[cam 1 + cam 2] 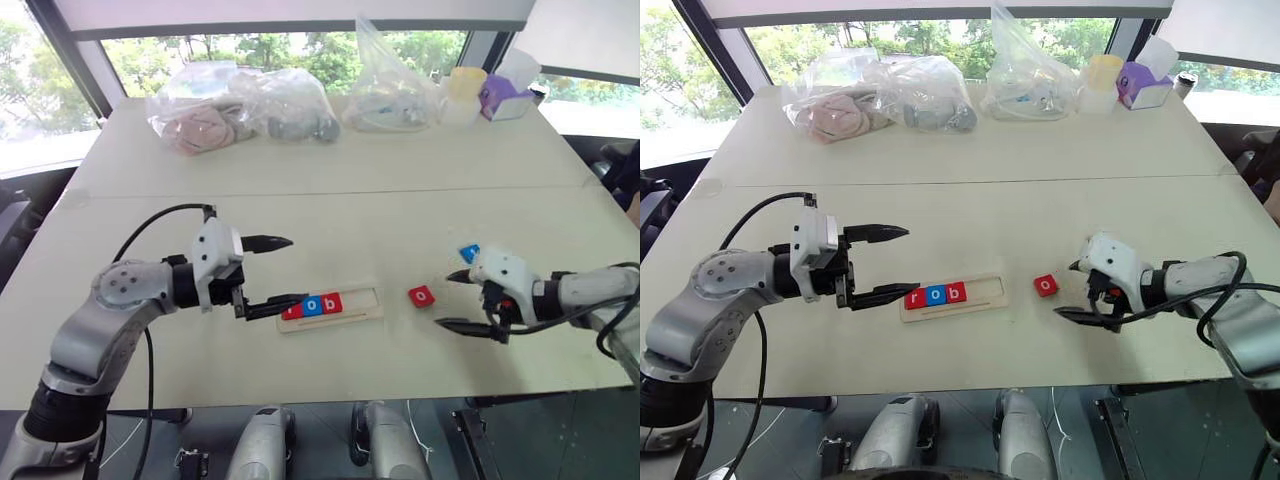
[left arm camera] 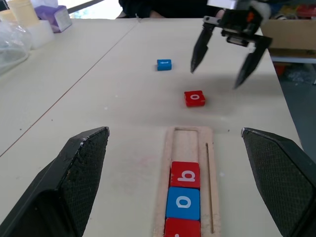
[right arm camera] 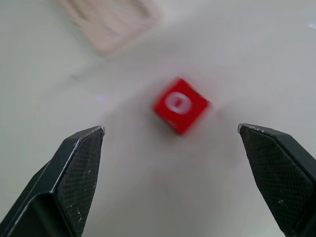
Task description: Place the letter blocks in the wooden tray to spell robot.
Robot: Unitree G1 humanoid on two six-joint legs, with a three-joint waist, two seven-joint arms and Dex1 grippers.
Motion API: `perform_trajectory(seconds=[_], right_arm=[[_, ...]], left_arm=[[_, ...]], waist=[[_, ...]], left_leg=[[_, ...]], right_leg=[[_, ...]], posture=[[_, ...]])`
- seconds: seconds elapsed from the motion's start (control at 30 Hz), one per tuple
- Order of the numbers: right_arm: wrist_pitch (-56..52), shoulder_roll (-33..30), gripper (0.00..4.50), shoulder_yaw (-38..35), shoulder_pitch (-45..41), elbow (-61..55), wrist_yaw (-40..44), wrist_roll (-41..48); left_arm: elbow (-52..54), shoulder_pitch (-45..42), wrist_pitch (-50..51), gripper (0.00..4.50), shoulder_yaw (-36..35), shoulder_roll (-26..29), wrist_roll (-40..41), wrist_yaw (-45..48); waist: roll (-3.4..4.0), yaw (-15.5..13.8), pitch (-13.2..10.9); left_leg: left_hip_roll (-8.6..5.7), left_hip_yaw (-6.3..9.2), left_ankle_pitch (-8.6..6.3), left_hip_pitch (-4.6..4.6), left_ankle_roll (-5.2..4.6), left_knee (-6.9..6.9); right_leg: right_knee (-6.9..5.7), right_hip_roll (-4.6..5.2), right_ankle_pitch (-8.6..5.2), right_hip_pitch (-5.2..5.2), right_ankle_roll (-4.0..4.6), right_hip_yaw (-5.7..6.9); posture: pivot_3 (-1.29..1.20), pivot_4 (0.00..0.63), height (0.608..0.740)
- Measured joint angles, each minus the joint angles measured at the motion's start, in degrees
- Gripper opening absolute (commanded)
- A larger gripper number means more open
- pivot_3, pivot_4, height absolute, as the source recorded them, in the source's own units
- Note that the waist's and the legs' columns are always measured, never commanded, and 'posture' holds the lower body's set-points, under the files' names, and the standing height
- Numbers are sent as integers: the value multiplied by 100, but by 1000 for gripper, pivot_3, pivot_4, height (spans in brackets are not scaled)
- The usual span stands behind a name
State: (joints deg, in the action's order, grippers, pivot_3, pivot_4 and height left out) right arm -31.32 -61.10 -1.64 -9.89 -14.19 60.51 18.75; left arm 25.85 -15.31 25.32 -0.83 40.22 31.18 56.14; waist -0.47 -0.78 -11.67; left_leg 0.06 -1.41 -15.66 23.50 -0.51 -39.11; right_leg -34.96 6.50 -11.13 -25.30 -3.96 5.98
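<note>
While both claws gape empty, pale-wood tray [image 1: 352,310] holds three glossy square tiles.

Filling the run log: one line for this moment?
pale wooden tray: r-o-b | red o block: on table | right gripper: open beside it | left gripper: open

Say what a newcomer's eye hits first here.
The wooden tray near the table's front edge, its left end filled with a red, a blue and a red letter block reading r, o, b. Next, the loose red o block on the table right of the tray, with the open right pincer beside it. The open left pincer sits at the tray's left end; a blue block lies further back.
</note>
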Motion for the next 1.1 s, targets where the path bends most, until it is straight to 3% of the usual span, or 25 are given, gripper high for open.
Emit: perform_trajectory(seconds=[0.43, 0.77, 0.87, 1.03, 1.1], right_arm=[[2369, 771, 4466, 1097, -1292, 2113, 1089, -913], [3389, 1128, 4466, 1521, -2169, 3420, 1721, -1420], [3540, 1202, 3627, 1581, -2312, 3646, 1891, -1471], [3652, 1273, 1147, 1596, -2389, 3810, 2065, -1514], [3552, 1291, 1138, 1569, -2390, 3779, 2058, -1499]], left_arm=[[-31, -95, 8, 4500, 62, -46, -13, 8], [18, -77, 19, 4500, 55, -27, -24, -30], [20, -69, 20, 4500, 55, -20, -40, -51], [29, -31, 19, 4500, 54, -5, -56, -109], [32, -1, 19, 4500, 53, 12, -57, -112]], waist=[[0, 8, 0], [0, 4, 0], [0, 8, 1], [0, 7, 1], [0, 6, 2]], left_leg=[[-1, -1, 0, -3, 0, -3], [-3, 0, 1, -12, 0, -4], [-2, 0, 1, -16, 0, -4], [-2, 0, 2, -19, 1, -8], [-1, 0, 2, -20, 1, -8]], right_leg=[[-4, -3, 11, 2, -13, -1], [-9, -4, 18, 12, -7, -1], [-11, -4, 18, 16, -6, -1], [-12, -4, 18, 21, -7, -1], [-13, -4, 19, 21, -5, -1]], posture=[[0, 150, 740], [0, 150, 740], [0, 150, 740], [0, 150, 740], [0, 150, 740]])
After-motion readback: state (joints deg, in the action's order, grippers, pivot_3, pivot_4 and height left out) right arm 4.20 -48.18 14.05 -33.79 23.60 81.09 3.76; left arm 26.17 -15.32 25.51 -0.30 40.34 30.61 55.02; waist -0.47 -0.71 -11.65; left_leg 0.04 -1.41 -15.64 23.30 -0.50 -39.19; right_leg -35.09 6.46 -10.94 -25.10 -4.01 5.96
